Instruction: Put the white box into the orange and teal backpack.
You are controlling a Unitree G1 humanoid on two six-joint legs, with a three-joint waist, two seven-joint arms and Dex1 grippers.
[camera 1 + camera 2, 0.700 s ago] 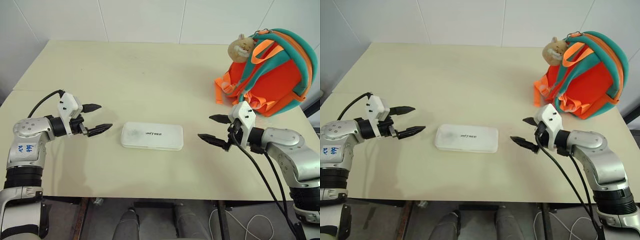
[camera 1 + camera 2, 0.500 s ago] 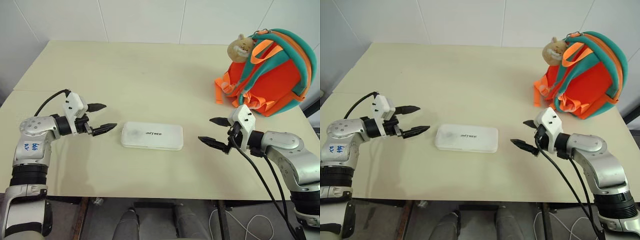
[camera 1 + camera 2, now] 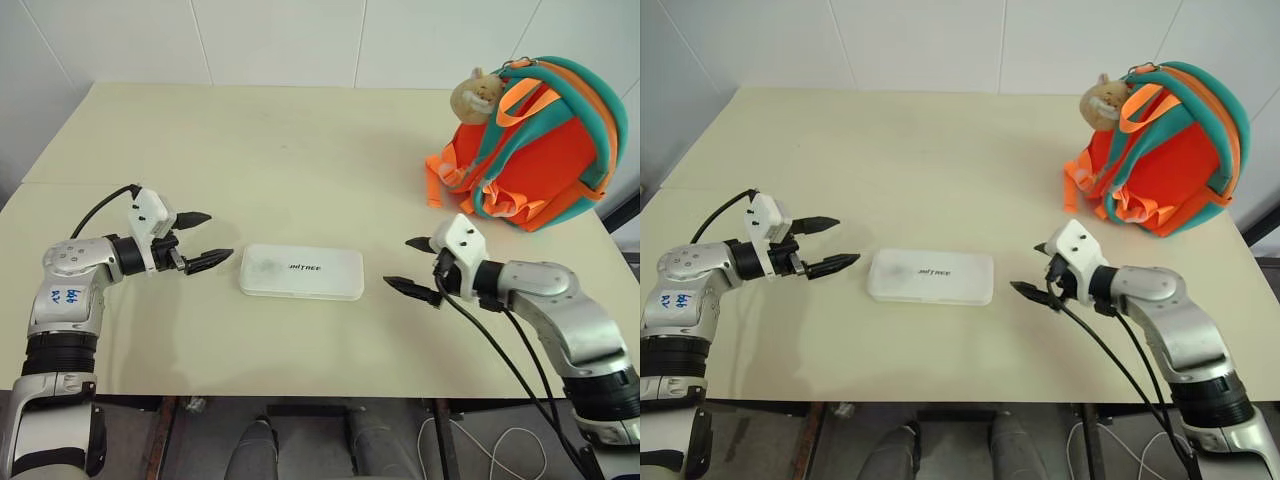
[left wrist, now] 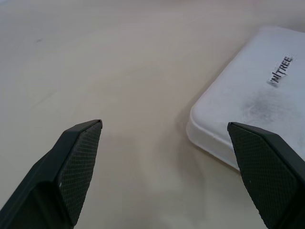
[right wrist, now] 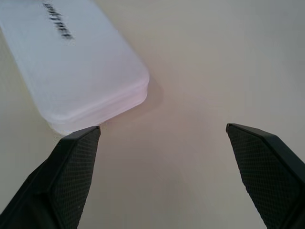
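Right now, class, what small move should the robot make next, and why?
Probably bring both open grippers inward onto the white box's short ends: the left gripper and right gripper flank it without touching, and it lies flat, far from the orange and teal backpack.

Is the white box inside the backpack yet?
No, it is out. The white box lies flat on the table, between the two open pincers, and the backpack stands apart at the far corner.
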